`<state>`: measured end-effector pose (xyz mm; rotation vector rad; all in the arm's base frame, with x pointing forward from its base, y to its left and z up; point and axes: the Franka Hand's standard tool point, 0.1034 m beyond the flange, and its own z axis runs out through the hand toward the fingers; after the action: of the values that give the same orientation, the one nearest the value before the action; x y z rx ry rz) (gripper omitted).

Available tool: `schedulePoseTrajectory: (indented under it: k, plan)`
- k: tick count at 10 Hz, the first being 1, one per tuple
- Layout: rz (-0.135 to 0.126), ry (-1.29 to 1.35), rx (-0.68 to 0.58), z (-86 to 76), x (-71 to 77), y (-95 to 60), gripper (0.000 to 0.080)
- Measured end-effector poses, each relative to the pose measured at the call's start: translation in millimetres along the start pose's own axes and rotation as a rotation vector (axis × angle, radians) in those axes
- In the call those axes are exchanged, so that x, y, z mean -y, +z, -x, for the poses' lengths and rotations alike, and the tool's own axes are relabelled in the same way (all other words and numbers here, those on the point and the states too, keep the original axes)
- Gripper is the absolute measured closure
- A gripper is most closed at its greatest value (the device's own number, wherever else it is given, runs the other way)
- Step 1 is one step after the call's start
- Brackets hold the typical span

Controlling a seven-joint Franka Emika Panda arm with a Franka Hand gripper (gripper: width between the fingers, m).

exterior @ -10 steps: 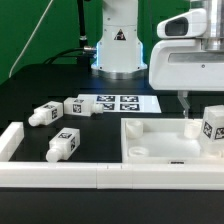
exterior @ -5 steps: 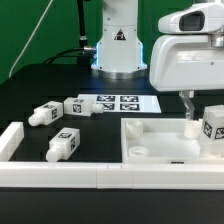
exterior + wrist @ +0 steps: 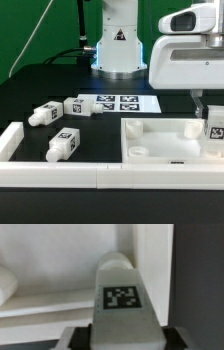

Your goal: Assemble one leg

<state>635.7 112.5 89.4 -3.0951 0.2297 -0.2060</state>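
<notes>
I see my robot arm's two-finger claw (image 3: 204, 106) hanging low at the exterior view's right, over the near right corner of the big white square plastic tray piece with a raised rim (image 3: 160, 150). The small stubby white plastic leg with a black-and-white square tag (image 3: 214, 130) is right there under the claw, by the tray piece's right side, and part of it is hidden behind the claw. In the wrist view the leg (image 3: 120, 286) sits straight between the two grey fingers (image 3: 76, 336), one finger on each side, pressed against it. Its tag faces the wrist camera and its round end points away from the claw (image 3: 122, 335). The fingers are squeezing the leg. Three more small white legs with tags lie on the black table (image 3: 40, 85) toward the exterior view's left: one (image 3: 42, 114), one (image 3: 80, 105) and one (image 3: 64, 145) nearer the front. The flat white marker board (image 3: 125, 101) lies between them and the tray piece, farther back.
</notes>
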Motion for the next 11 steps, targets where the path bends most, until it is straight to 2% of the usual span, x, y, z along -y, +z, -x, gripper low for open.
schedulePoseTrajectory:
  k: [3,5,6,7,10,11]
  plan:
    - [0.015,0.497,-0.034,3.7,-3.6,0.1,0.0515]
    - [-0.008,0.817,0.01,-0.1,-5.9,-0.3,0.0515]
    - [-0.03,0.982,0.024,-2.7,-5.6,0.6,0.0515]
    - [-0.031,1.095,0.03,-1.7,-4.3,1.1,0.0515]
    - [-0.03,1.183,0.032,0.3,0.3,1.7,0.0514]
    - [-0.025,1.11,0.03,2.0,1.3,2.8,0.0404]
